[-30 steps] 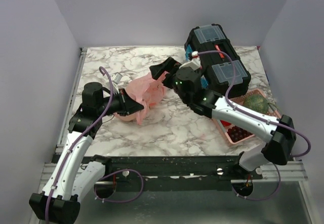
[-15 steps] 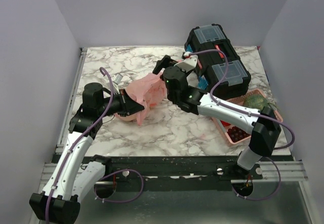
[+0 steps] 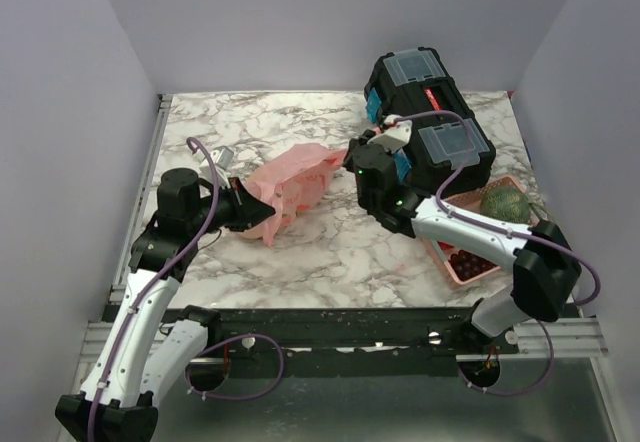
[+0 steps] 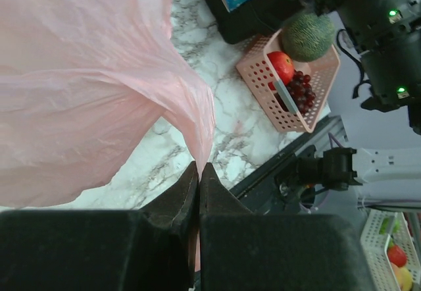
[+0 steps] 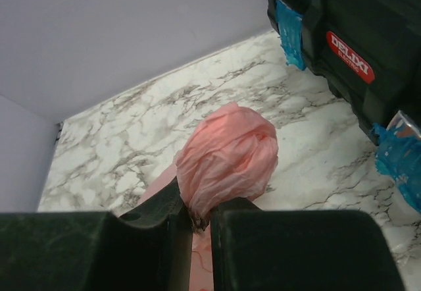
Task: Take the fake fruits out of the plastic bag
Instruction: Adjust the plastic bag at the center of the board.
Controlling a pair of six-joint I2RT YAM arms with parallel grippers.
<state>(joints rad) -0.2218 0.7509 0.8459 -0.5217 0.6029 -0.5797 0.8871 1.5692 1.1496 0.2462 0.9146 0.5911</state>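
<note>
Pink bag [image 3: 295, 184] lies on the desk [image 3: 340, 252], now drawn out long and slanting between the two arms; a second ago it sat as a rounder heap. The right pincer [image 5: 200, 207] has swung back toward the toolbox [image 3: 430, 112] and is clamped on a bunched wad of the film. The left pincer [image 4: 198, 167], clamped on a thin fold at the near end, has drawn slightly leftward. I judge the pair is stretching the bag to open or tip it. No fruits have come out yet, and none shows on the desk. Count: one bag, two pincers, one toolbox, one basket [image 4: 256, 80] holding one melon [image 4: 308, 35], one apple [image 4: 281, 66] and one bunch of grapes [image 4: 302, 90].
</note>
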